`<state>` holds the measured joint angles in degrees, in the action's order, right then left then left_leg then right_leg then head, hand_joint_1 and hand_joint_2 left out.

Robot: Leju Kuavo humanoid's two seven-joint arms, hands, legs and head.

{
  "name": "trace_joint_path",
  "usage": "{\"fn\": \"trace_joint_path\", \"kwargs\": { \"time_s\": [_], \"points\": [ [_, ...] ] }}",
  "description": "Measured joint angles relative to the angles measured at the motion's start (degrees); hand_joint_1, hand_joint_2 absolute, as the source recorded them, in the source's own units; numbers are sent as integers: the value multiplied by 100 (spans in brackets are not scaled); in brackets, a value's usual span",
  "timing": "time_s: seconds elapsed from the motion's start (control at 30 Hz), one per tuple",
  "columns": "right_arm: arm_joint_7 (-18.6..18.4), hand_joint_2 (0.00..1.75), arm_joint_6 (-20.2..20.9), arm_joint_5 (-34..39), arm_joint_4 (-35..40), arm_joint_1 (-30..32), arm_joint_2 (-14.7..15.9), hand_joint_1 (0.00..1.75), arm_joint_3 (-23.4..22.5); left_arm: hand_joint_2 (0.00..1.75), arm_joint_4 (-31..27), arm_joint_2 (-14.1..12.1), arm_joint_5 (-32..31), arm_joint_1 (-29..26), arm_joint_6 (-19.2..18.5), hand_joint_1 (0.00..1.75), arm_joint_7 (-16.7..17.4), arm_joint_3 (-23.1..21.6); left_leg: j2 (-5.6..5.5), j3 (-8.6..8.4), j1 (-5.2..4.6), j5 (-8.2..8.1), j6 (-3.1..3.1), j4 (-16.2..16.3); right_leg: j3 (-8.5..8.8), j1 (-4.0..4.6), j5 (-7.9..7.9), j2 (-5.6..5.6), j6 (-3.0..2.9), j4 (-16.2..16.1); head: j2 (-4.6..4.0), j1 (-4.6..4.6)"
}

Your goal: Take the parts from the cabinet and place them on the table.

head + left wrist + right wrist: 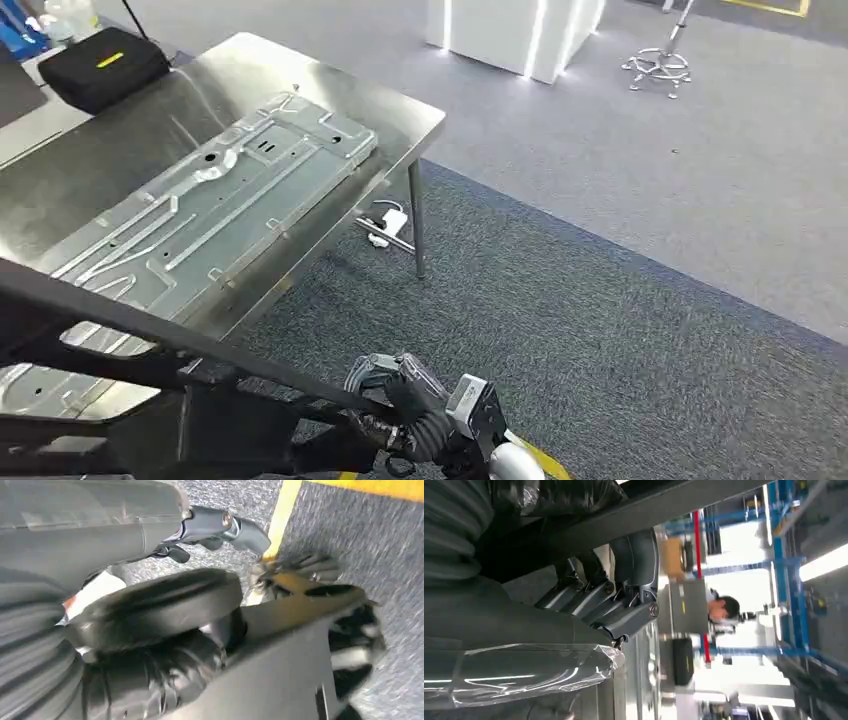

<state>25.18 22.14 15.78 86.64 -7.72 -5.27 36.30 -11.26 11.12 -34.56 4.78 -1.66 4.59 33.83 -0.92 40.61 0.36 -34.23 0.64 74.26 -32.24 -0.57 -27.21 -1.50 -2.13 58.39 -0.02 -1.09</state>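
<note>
A large black frame part (150, 330) crosses the lower left of the head view, held low over the near end of the steel table (400, 110). My right hand (410, 400) grips its slanted bar from below at the bottom centre. In the right wrist view the fingers (589, 592) curl round that dark bar (664, 500). The left wrist view is blurred: my left hand (215, 525) has its thumb stretched out beside a black plate of the part (300, 655). Whether it holds the plate is unclear. A long stamped silver panel (220, 200) lies flat on the table.
A black case (100, 65) sits at the table's far left corner. A white adapter and cable (390, 222) lie on the carpet by the table leg (417, 225). A white pillar (520, 30) and a chrome stand base (655, 70) are far off. A person (724, 607) stands beyond the table.
</note>
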Motion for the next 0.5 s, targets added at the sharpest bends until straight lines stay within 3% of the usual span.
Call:
{"fn": "trace_joint_path", "kwargs": {
  "time_s": [0.03, 0.07, 0.1, 0.13, 0.17, 0.2, 0.23, 0.33, 0.37, 0.4, 0.43, 0.5],
  "points": [
    [0, 175, 0, 0, 0, 6, 0, 155, 0, 175, 0, -2, 0, 14, 0, 0, 0, 2, 8, 50, 7, 34, 19, 114, 5, 0, -16, -79, 5, 7, 0, 2],
    [0, 175, 0, 0, 0, 6, 0, 155, 0, 175, 0, -4, -4, 12, -2, 0, 0, 5, 29, -41, 22, 193, 29, -61, 15, 0, -32, -144, 13, 16, 0, 2],
    [0, 175, 0, 0, 0, 1, 0, 155, 0, 175, 0, -4, -20, -1, 0, 0, 4, 9, 75, -238, 37, 427, 35, -448, 29, 0, -51, -198, 27, 24, 0, 0],
    [0, 175, 0, 0, 2, -2, 0, 155, 0, 175, 0, -4, -37, -19, 2, 0, 9, 13, 166, -543, 49, 722, 36, -1038, 56, -4, -77, -253, 45, 38, 0, 2],
    [2, 175, 0, 0, 2, -2, 0, 155, 0, 175, 0, -4, -42, -28, 9, 0, 11, 20, 417, -760, 46, 822, 31, -1529, 78, 1, -105, -302, 72, 45, 0, 0],
    [2, 175, 0, 0, 2, -4, 0, 155, 0, 175, 0, -4, -44, -51, 11, 0, 11, 26, 537, -799, -38, 752, 1, -1584, 67, 48, -117, -332, 96, 54, 2, 2],
    [4, 175, 0, 0, 2, -6, 0, 155, 0, 175, 0, -9, -46, -54, 20, 0, 11, 37, 452, -782, -31, 785, -75, -1596, 58, 50, -114, -362, 120, 62, 2, -7],
    [4, 175, -4, 0, 4, -11, -2, 155, 0, 175, 0, -11, -46, -73, 77, 0, -2, 61, 267, -760, -39, 799, -176, -1631, 102, 50, -127, -537, 204, 34, 0, -4],
    [4, 175, -4, 0, 15, -15, 0, 155, 0, 175, 0, -9, -35, -89, 127, 0, -28, 70, 225, -808, -1, 833, -225, -1681, 94, 10, -190, -371, 257, 95, 0, -11],
    [11, 175, -4, 0, 33, -16, 0, 155, 0, 175, 0, -11, -22, -86, 162, 0, -50, 83, 179, -815, 0, 833, -247, -1685, 10, 2, -325, -125, 261, 287, 2, -9],
    [15, 175, -7, 0, 44, -8, 2, 155, 0, 175, 0, -15, 15, -74, 210, 0, -79, 103, 140, -806, -2, 837, -283, -1684, -177, 1, -532, 11, 257, 657, 0, -18],
    [15, 175, -22, 0, 46, 32, 26, 155, 0, 175, 0, -15, 31, -72, 297, 0, -136, 155, 30, -799, -22, 835, -309, -1681, -644, -1, -889, 111, 255, 1556, 0, -15]
  ]
}}
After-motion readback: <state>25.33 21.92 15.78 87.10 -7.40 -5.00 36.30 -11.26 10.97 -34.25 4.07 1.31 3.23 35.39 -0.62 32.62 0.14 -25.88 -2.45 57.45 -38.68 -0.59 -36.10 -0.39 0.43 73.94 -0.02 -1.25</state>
